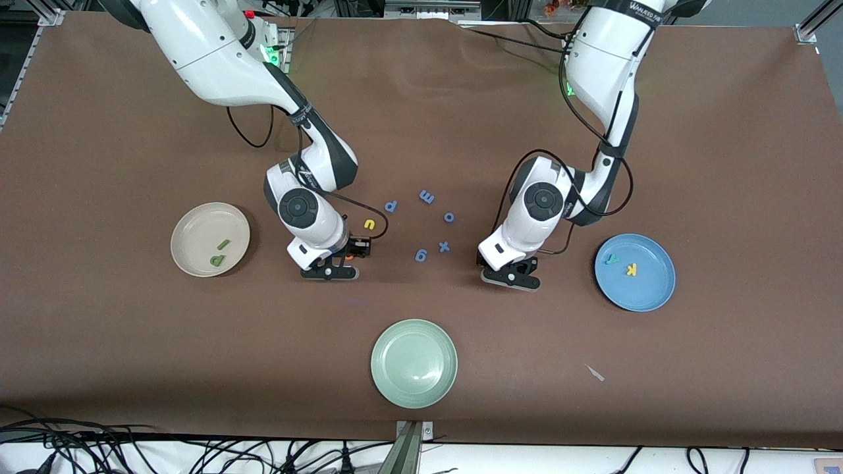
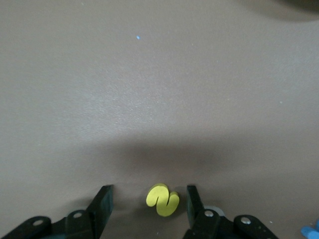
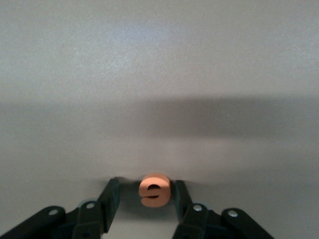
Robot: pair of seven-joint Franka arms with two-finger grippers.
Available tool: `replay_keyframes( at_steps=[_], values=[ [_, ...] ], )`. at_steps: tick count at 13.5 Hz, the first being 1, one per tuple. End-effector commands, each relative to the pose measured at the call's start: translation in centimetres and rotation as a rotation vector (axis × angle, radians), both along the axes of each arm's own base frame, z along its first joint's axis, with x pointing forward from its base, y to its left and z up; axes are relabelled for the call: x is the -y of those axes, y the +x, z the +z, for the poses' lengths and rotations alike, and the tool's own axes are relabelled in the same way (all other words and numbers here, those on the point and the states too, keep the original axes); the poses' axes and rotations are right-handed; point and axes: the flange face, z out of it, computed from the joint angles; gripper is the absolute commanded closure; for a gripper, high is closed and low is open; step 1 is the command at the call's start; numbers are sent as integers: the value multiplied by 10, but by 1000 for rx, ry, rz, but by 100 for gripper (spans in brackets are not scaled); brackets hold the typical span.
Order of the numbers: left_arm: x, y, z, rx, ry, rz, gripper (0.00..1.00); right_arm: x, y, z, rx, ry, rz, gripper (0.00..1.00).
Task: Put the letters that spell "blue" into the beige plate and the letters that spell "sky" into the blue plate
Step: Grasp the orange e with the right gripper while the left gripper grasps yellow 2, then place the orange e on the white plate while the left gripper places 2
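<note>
My right gripper point(image 1: 330, 271) is down at the table, open, with the orange e point(image 3: 155, 189) between its fingers; one finger almost touches the e and a gap shows on the other side. My left gripper point(image 1: 512, 276) is also low and open around the yellow s point(image 2: 163, 200), clear of it on both sides. The beige plate point(image 1: 197, 230) at the right arm's end holds the green l point(image 1: 223, 245) and the dark green b point(image 1: 216, 261). In the blue plate point(image 1: 649, 293) at the left arm's end lie the teal y point(image 1: 612, 259) and the yellow k point(image 1: 631, 269). The yellow u point(image 1: 369, 224) lies on the table beside the right gripper.
Blue letters p point(image 1: 391, 206), m point(image 1: 427, 196), o point(image 1: 449, 217), g point(image 1: 421, 255) and x point(image 1: 444, 247) lie between the two grippers. A pale green plate point(image 1: 413, 363) sits nearer the front camera. A small scrap point(image 1: 595, 372) lies near the front edge.
</note>
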Motion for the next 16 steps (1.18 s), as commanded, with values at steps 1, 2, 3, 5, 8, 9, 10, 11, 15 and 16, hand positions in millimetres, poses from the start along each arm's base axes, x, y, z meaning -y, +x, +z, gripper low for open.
replay_keyframes(
  at_steps=[1, 2, 3, 5, 8, 9, 10, 11, 15, 16],
  values=[
    [6, 6, -7, 11, -7, 5, 36, 0, 5, -2, 8, -6, 13, 55],
    [7, 5, -7, 11, -6, 0, 41, 0, 5, -3, 6, -6, 10, 57],
    [7, 5, -7, 11, -6, 0, 59, 0, 4, -3, 5, -7, 8, 61],
    [6, 3, -10, 7, -1, -3, 80, 0, 3, -4, 2, -9, 7, 71],
    [6, 2, -7, 8, -2, -4, 80, 3, 4, -2, -10, -16, 6, 87],
    [6, 2, -5, 9, -3, -4, 80, 3, 4, 2, -13, -20, 10, 87],
    [6, 4, 3, 17, -8, -6, 80, 8, 6, 8, -38, -37, 14, 87],
    [0, 10, 21, 30, -16, -4, 80, 18, 11, 19, -62, -56, 14, 87],
    [-108, 18, 57, -6, 2, 9, 80, 92, 24, 71, -152, -154, 54, 87],
    [-144, 21, 66, -6, 3, 24, 80, 113, 25, 76, -164, -171, 69, 87]
  ],
)
